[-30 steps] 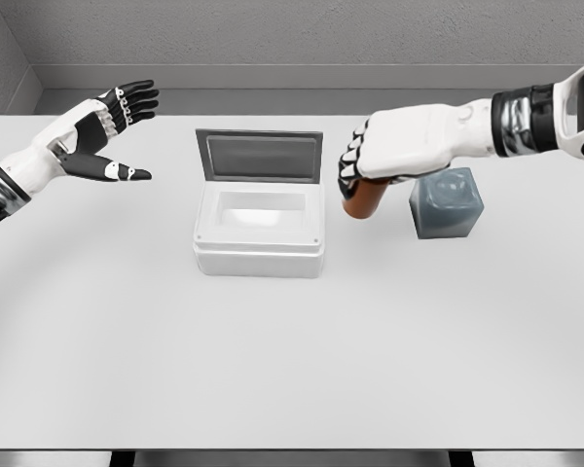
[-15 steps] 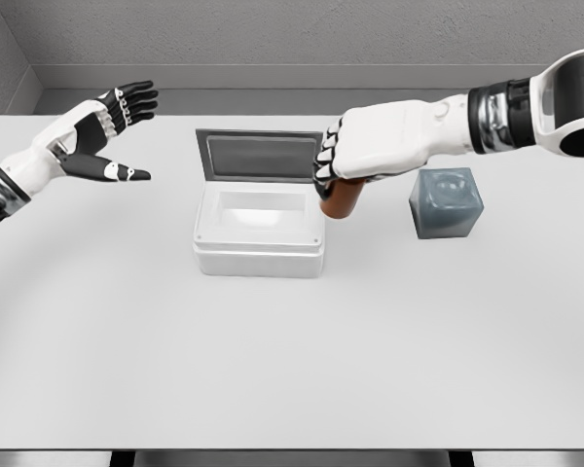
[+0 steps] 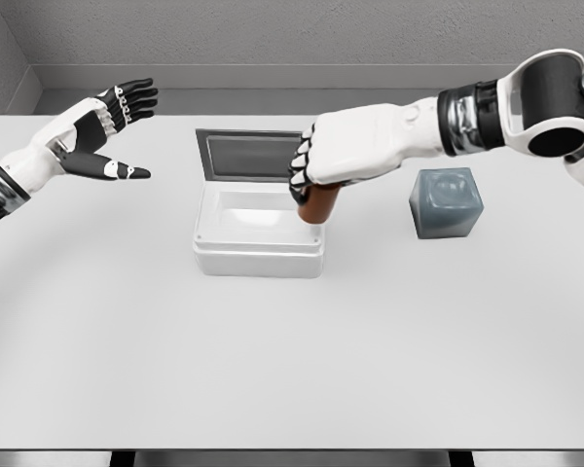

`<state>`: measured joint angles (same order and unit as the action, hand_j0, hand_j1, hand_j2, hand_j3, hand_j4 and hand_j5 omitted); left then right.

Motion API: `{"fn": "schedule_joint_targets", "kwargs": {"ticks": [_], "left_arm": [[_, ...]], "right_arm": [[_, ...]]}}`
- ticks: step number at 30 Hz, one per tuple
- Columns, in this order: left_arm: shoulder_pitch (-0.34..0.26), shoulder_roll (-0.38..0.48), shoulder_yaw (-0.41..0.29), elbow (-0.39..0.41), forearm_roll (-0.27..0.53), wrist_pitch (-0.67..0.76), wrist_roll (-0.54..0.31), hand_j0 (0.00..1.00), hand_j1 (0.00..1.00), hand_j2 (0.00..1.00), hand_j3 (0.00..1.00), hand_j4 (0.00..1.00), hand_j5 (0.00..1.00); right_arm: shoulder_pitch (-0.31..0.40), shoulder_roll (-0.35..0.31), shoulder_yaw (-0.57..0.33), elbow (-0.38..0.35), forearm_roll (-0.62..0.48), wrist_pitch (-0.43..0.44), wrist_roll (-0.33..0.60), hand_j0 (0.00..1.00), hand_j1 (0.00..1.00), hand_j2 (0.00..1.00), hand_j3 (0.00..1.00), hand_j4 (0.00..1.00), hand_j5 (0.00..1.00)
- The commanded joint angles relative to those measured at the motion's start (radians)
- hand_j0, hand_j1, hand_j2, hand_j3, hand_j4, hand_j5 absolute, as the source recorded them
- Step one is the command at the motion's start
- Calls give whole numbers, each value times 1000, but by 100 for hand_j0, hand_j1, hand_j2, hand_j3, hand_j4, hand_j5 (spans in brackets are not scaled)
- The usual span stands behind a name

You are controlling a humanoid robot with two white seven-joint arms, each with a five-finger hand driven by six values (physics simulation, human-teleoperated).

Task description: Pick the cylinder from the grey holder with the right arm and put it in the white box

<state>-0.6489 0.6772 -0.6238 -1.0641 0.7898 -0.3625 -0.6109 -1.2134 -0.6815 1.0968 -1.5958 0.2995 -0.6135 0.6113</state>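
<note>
One cylinder [image 3: 317, 204] was the thing to watch here: a short reddish-brown one, only its lower half showing below the right hand [image 3: 346, 154], which was wrapped around its top with the fingers [image 3: 301, 171] curled down over it. It hung tilted over the right edge of the white box [image 3: 259, 241], just right of frame centre, not yet down inside.

Compared with a second ago, the hand and cylinder had slid leftward quite a bit. Back then they sat right beside the grey holder [image 3: 447, 202]; now they were well apart from it, and the holder stood alone at centre right with its dimpled top uncovered. The box and its raised lid [image 3: 257, 156] hadn't moved.

The right arm came in from the upper right, forearm stretched nearly level across the table [image 3: 292, 370], knuckles up and pointing left. Farther back at upper left, the left hand [image 3: 102, 136] floated above the table with fingers spread and thumb out, holding nothing, same as before.
</note>
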Motion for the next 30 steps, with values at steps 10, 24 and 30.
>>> {"fn": "schedule_joint_targets", "kwargs": {"ticks": [10,24,30], "left_arm": [[0,1,1,1,6,1,0,100,100,100,100,100,100],[-8,1,-1,15,6,1,0,100,100,100,100,100,100],[-8,1,-1,15,6,1,0,100,100,100,100,100,100]], "right_arm": [[-3,71,0,85,10,3,0,54,54,54,54,54,54],[-3,108,2,148,26,3,0,58,58,58,58,58,58],[-3,112,-1,145,46,3,0,86,86,86,86,86,86]]}}
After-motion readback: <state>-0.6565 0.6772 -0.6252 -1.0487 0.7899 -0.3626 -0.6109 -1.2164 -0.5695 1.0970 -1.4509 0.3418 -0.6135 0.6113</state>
